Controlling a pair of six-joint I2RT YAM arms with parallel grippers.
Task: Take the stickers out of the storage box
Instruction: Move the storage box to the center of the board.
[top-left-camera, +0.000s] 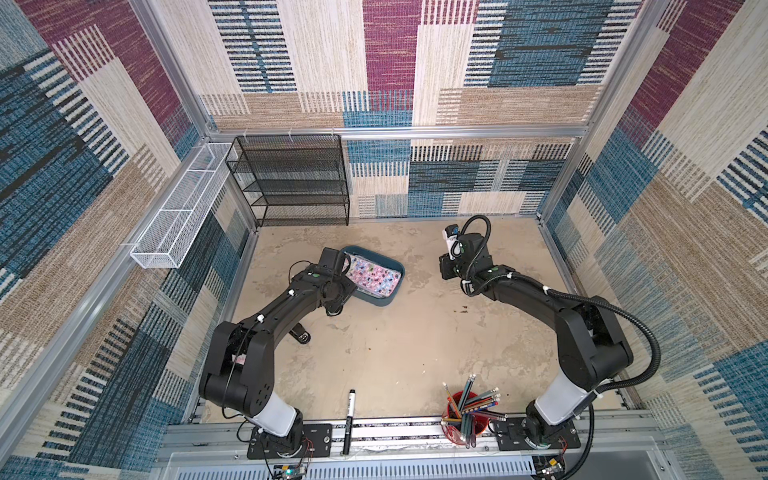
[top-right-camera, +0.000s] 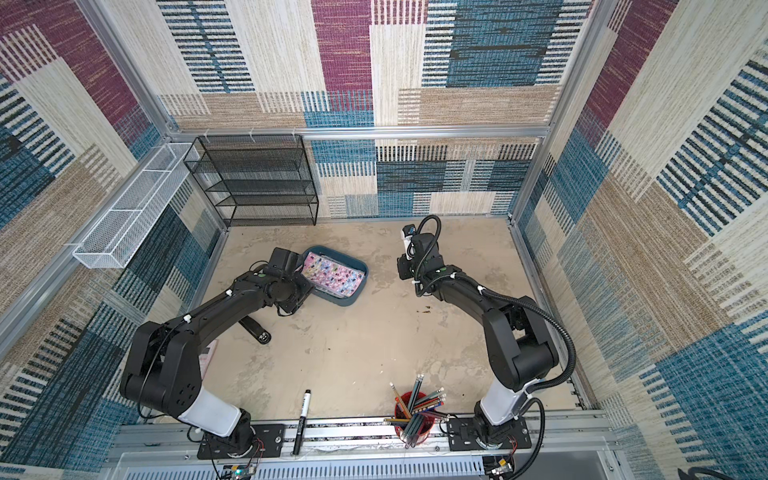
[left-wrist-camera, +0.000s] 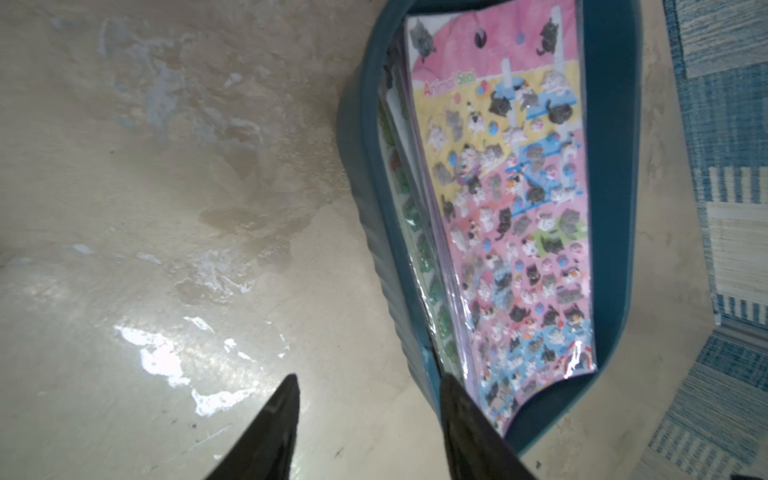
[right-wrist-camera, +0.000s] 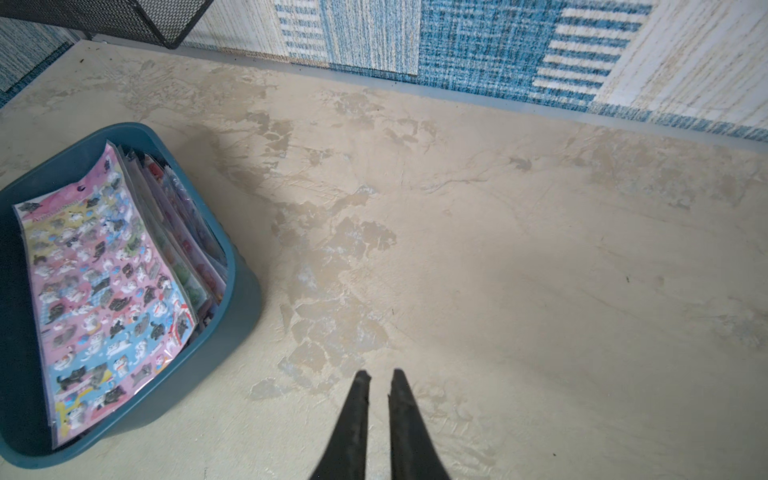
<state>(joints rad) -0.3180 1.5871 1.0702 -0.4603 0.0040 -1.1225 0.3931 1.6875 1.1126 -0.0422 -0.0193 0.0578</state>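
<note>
We hold the left gripper (left-wrist-camera: 370, 376) open astride the wall of the storage box (left-wrist-camera: 615, 166) to grip that wall. The right gripper (right-wrist-camera: 379, 372), closed and empty, hangs clear.

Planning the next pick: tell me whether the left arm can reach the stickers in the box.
Probably yes: the left gripper is open at the storage box rim, beside the uncovered stickers; nothing blocks them.

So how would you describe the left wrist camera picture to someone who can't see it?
A dark teal storage box holds a stack of glossy stickers, the top sheet pink with cartoon cats. The left gripper hangs open, one black finger over the beige table, one at the box's wall.
</note>
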